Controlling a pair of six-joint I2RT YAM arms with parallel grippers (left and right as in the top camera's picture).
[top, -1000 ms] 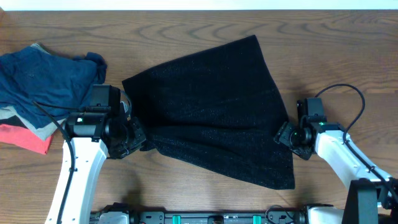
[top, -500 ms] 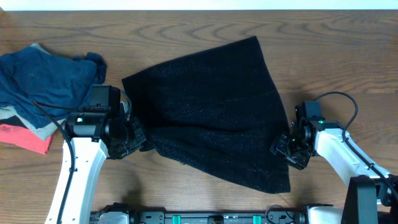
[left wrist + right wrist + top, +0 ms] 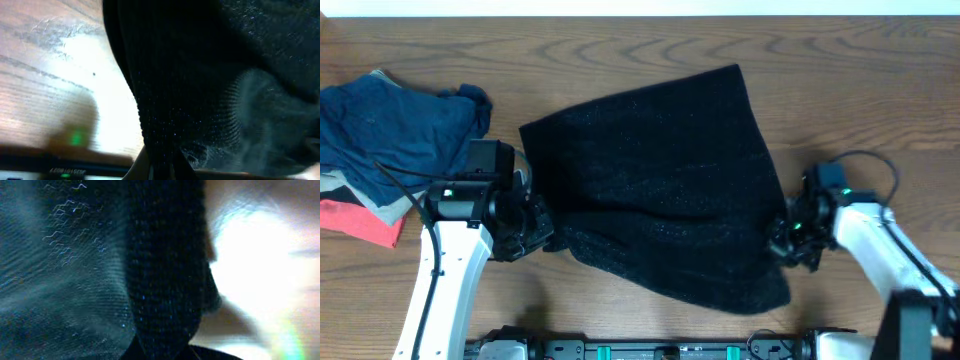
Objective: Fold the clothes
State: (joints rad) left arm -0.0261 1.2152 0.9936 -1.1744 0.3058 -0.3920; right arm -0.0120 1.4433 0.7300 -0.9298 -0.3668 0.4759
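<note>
A black knitted garment (image 3: 660, 185) lies spread over the middle of the wooden table. My left gripper (image 3: 542, 235) is shut on the garment's left edge, and in the left wrist view a band of the black knit (image 3: 165, 125) runs down between its jaws. At the lower right edge of the cloth my right gripper (image 3: 782, 243) is shut on it. The right wrist view shows a fold of the knit (image 3: 165, 280) pinched at the bottom of the frame. Both held edges look slightly raised off the table.
A heap of other clothes sits at the far left: a blue garment (image 3: 395, 125) on top, grey and red-orange pieces (image 3: 360, 222) below. Bare wooden table (image 3: 880, 110) surrounds the black garment.
My right gripper has moved down along the garment's right edge and shut on it. The cloth's lower right corner has bunched slightly. The left gripper has stayed shut on the left edge.
</note>
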